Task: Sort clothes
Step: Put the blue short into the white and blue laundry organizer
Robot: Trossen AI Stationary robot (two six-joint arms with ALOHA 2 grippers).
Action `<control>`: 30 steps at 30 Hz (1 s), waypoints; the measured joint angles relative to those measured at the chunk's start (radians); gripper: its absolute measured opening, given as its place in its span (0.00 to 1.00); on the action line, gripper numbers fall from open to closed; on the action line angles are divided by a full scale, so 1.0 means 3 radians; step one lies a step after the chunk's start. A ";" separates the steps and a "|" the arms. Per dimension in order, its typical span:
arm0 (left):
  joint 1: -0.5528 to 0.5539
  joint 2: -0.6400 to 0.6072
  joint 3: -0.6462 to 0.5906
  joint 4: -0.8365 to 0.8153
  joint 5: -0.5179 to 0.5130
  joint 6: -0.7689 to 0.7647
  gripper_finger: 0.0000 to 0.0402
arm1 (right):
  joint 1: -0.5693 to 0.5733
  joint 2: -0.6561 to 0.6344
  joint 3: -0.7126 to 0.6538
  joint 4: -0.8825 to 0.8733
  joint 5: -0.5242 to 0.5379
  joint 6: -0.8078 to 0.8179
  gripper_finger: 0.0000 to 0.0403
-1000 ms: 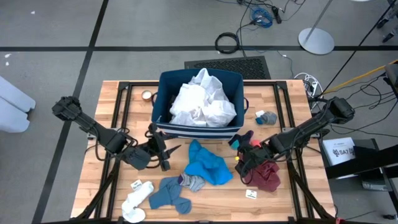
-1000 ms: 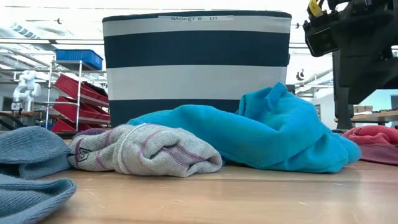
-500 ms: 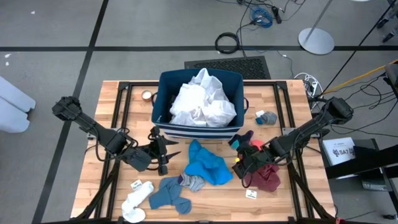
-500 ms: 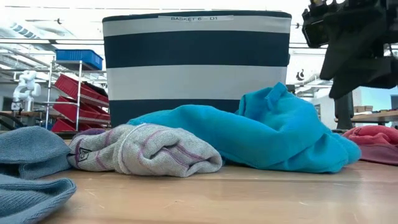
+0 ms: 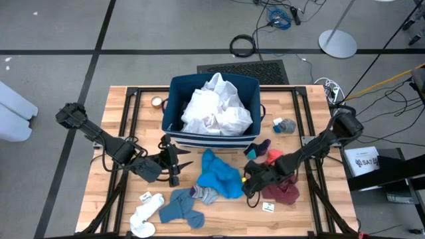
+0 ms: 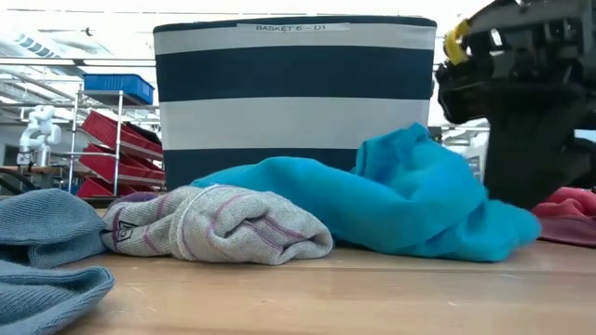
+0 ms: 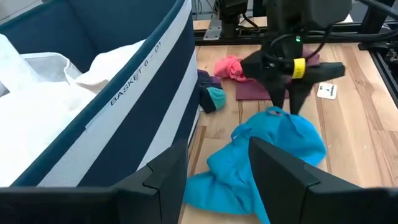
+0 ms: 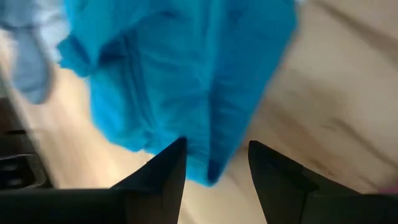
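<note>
A teal-blue garment (image 5: 219,176) lies crumpled on the wooden table in front of the navy striped bin (image 5: 174,113), which holds white clothes (image 5: 216,106). My right gripper (image 5: 249,189) is open and low at that garment's right edge (image 8: 214,149), one finger on either side of the edge. My left gripper (image 5: 178,162) hangs open in the air by the bin's front left corner, holding nothing. A maroon garment (image 5: 284,192), a red-pink sock (image 5: 273,156) and a dark sock (image 5: 255,147) lie to the right of the teal piece. My right gripper slants down from the table's right side over the teal garment's right edge (image 7: 273,113). Its fingertips (image 7: 278,99) reach the top of the cloth. I cannot tell whether they touch it. The garment lies slack on the table.
A grey striped sock (image 5: 206,194), a grey-blue piece (image 5: 179,207) and a white sock (image 5: 143,216) lie near the front left. A small grey-blue sock pair (image 5: 284,125) sits right of the bin. A white tag (image 5: 267,206) lies by the maroon garment.
My right gripper has come down and moved toward the table's left and near edge, from above the maroon garment to the teal garment's right edge. Its fingers stay open. The clothes have not moved.
</note>
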 joint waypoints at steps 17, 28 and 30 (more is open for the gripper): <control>0.0000 0.0000 0.0000 -0.0005 0.0067 0.0003 0.45 | 0.0022 0.0302 0.0089 0.0276 -0.0243 0.0027 0.39; 0.0000 0.0000 0.0000 -0.0005 0.0078 0.0003 0.45 | 0.0020 0.0646 0.0552 0.0048 -0.0276 -0.0214 0.03; 0.0000 0.0000 0.0000 -0.0004 0.0078 0.0003 0.45 | 0.0021 0.0582 0.0707 -0.0150 -0.0320 -0.0309 0.03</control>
